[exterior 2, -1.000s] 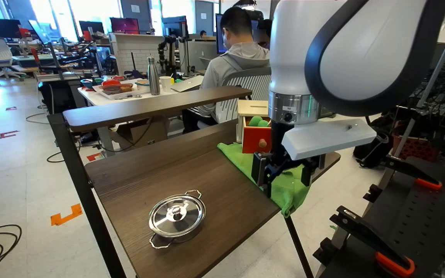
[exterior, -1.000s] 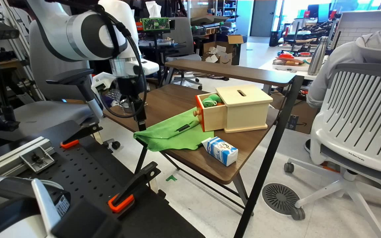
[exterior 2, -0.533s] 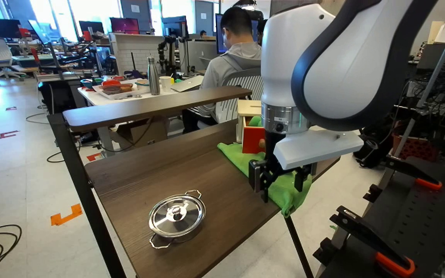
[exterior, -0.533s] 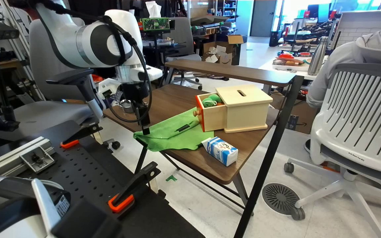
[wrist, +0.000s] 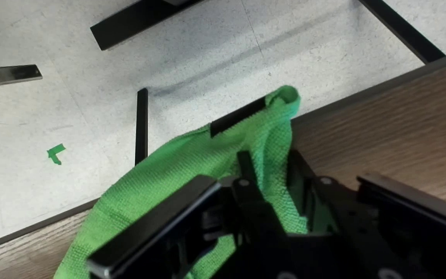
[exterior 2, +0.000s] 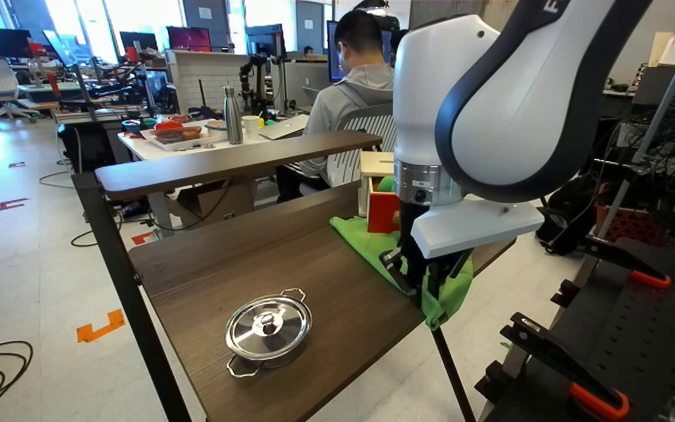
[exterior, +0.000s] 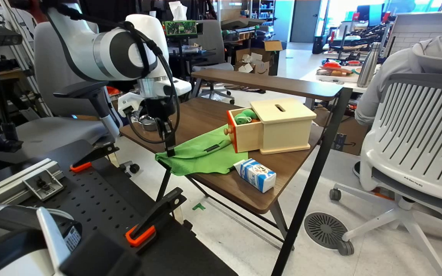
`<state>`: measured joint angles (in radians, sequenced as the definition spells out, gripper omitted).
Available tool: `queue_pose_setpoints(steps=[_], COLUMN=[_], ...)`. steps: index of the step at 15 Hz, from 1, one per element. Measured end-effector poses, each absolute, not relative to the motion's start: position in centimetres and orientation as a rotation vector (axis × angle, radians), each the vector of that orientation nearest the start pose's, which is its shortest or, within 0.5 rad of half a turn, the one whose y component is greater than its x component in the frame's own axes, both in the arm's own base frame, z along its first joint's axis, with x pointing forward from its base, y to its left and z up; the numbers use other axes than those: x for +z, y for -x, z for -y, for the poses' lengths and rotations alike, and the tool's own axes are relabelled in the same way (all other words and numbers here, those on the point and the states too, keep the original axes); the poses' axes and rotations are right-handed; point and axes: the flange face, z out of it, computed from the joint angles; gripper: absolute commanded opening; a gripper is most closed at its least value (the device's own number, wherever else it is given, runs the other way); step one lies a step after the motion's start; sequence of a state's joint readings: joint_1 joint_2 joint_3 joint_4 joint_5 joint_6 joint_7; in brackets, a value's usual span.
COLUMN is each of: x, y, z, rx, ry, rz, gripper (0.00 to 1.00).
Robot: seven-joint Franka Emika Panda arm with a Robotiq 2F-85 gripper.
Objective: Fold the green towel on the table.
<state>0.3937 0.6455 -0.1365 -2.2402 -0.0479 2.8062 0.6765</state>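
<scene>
The black fingers [wrist: 247, 166] straddle a ridge at the overhanging corner of the green cloth towel [exterior: 205, 158], whether clenched on it the views cannot tell, its bulk lying on the brown wood-grain desk [exterior: 203, 114] toward the pale wooden box [exterior: 286, 134], the likely folding direction.

Both exterior views look obliquely down on the brown table [exterior 2: 314, 258] from opposite ends — each covers the Panda arm [exterior 2: 507, 135] and green towel [exterior: 203, 159]. The wrist view faces steeply downward — close above the towel.

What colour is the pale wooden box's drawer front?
The flat drawer front is red, clearest in an exterior view.
</scene>
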Motion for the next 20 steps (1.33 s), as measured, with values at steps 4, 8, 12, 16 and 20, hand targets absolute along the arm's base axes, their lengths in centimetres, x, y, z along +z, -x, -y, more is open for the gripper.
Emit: queue_pose_setpoints(steps=[4, 8, 12, 16, 20], x=[7.4, 7.9, 9.1, 11.3, 14.6], y=[-49.9, -50.5, -51.7, -52.9, -54.1], z=[-13.0, -14.5, -16.7, -19.5, -22.5], rx=[0.036, 0.017, -0.002, -0.015, -0.077], ry=[3.211, 3.197, 3.166, 3.123, 3.074], rz=[-0.554, -0.526, -0.508, -0.486, -0.438], gripper=[0.01, 0.01, 0.01, 0.01, 0.01])
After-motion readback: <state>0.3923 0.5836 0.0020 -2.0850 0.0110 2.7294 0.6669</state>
